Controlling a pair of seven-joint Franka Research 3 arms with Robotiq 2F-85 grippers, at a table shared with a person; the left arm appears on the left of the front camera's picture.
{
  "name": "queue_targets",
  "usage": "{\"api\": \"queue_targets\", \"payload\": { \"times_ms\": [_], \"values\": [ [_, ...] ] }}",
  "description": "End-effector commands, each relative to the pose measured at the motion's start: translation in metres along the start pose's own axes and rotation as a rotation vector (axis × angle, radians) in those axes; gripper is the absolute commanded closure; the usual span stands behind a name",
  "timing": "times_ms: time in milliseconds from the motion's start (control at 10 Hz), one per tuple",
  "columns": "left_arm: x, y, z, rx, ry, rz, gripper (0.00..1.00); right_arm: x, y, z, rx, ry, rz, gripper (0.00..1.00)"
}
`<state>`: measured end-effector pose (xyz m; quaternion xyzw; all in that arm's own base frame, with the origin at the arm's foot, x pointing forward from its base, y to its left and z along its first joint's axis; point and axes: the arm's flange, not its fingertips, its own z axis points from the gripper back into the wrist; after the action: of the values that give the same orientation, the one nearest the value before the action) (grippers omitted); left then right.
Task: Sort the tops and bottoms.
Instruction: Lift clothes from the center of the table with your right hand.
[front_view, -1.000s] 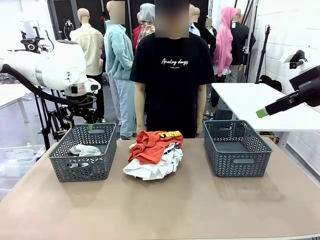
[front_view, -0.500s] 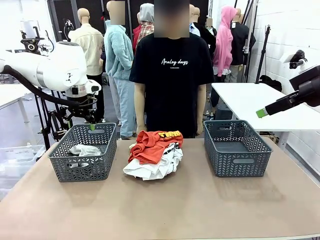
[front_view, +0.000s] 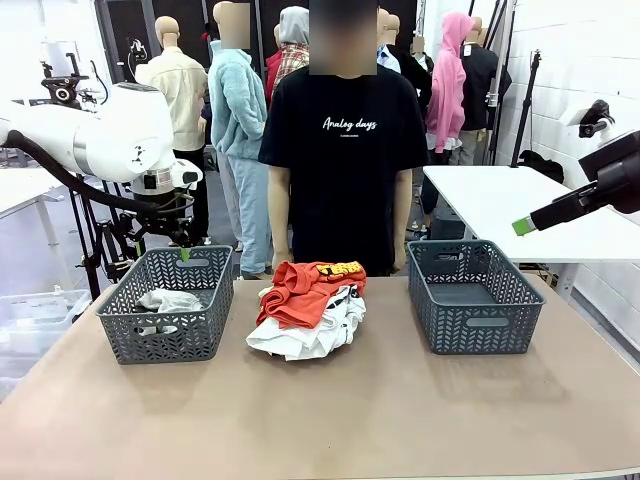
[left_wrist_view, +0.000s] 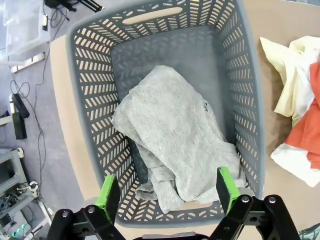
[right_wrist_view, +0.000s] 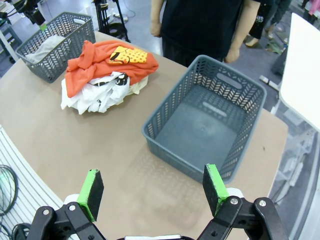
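The right jaws stayed wide open and the left opened fully, both empty, and the left arm (front_view: 115, 135) had stayed still above the left basket (front_view: 160, 340) holding the grey cloth (left_wrist_view: 170, 130), so the tops (front_view: 308, 305) still lay piled on the counter (front_view: 330, 420) beside the right basket (front_view: 485, 325).

The right gripper (right_wrist_view: 153, 185) hangs at the bottom edge, its green pads spread wide with nothing between them. An empty grey basket (right_wrist_view: 167, 107) sits at centre-right on the table (right_wrist_view: 75, 145). At upper left, a red-orange T-shirt (right_wrist_view: 100, 62) lies over a white T-shirt (right_wrist_view: 95, 97), near a second basket (right_wrist_view: 62, 55).
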<state>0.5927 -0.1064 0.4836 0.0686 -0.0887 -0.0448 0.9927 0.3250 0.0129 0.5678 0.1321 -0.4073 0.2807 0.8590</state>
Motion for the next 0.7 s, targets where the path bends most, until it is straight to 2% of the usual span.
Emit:
{"api": "queue_targets", "payload": {
  "times_ms": [0,300,500,600],
  "values": [
    [0.0,0.001,0.001,0.003,-0.002,0.0,0.0,-0.001,-0.001,-0.001,0.015,0.0,0.0,0.0],
    [0.0,0.0,0.0,0.0,0.0,0.0,0.0,-0.001,-0.001,-0.001,0.015,0.0,0.0,0.0],
    [-0.03,0.017,0.06,0.008,-0.032,-0.115,0.0,-0.001,-0.001,-0.001,0.015,0.0,0.0,0.0],
    [-0.053,0.021,0.083,-0.021,-0.097,-0.128,0.0,-0.001,-0.001,-0.001,0.015,0.0,0.0,0.0]
  ]
}}
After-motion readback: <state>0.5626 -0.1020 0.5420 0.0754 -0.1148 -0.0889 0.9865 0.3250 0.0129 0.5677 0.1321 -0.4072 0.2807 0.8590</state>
